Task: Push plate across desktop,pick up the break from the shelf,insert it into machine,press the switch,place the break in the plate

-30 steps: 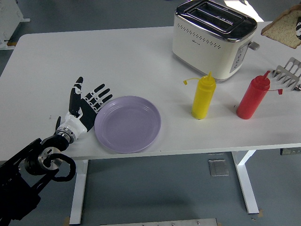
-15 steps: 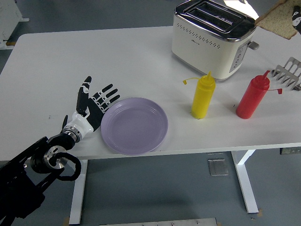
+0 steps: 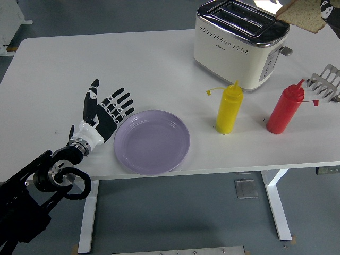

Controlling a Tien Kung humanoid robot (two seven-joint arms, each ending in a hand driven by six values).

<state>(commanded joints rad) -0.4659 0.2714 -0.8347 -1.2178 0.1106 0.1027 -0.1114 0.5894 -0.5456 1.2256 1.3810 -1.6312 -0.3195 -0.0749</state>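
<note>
Tabletop [image 3: 106, 64]: white, over grey floor. Toaster [image 3: 240, 43]: cream, far right edge, slots up. Yellow bottle [image 3: 229, 108] and red bottle [image 3: 285, 110]: upright, right half, apart. Metal rack [image 3: 326, 82]: right edge, partly cut off. Purple plate [image 3: 152, 141]: near edge, empty. My left hand [image 3: 102, 116]: just left of the plate, palm up, fingers [image 3: 121, 103] spread, holding nothing. Bread slice [image 3: 303, 14]: top right corner above the toaster; my right hand [image 3: 329, 9] seems to grip it, mostly out of frame.
</note>
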